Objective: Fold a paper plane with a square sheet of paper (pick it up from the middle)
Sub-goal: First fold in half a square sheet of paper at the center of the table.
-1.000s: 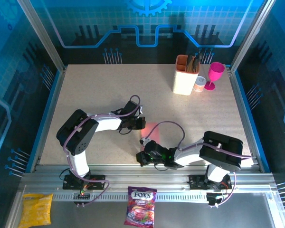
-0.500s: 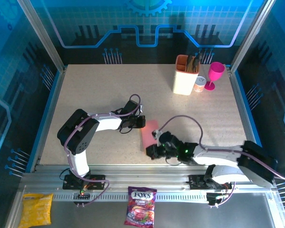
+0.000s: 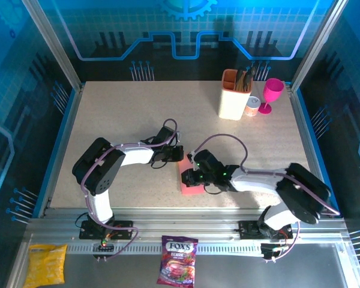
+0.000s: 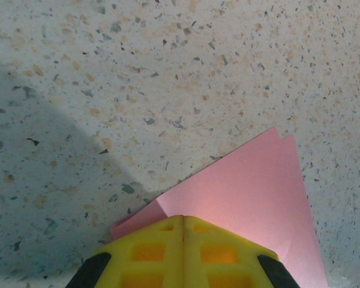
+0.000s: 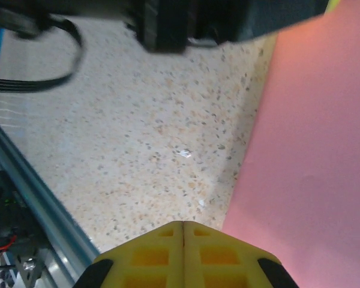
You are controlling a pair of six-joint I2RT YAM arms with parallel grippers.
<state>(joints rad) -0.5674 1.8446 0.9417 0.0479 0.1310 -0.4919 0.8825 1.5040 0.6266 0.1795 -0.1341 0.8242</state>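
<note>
Paper plane [image 4: 252, 192], partly folded, lies flat on the desk [image 3: 126, 120], one end beneath the left gripper [image 4: 183, 219] and one edge beside the right gripper [image 5: 183, 225]. Both have their fingers closed together. Judged: creasing step. Next: press along the fold without shifting the sheet.

Holder [image 3: 234, 96], goblet [image 3: 271, 95] crowd far-right corner; left tabletop [image 3: 120, 114] open.

- I see my left arm [image 3: 102, 171] and right arm [image 3: 261, 179], with black joints and white tubes.
- A thin purple cable [image 3: 222, 137] loops along each arm.
- My fingers [image 4: 147, 252] are yellow blocks with square holes and black ends.
</note>
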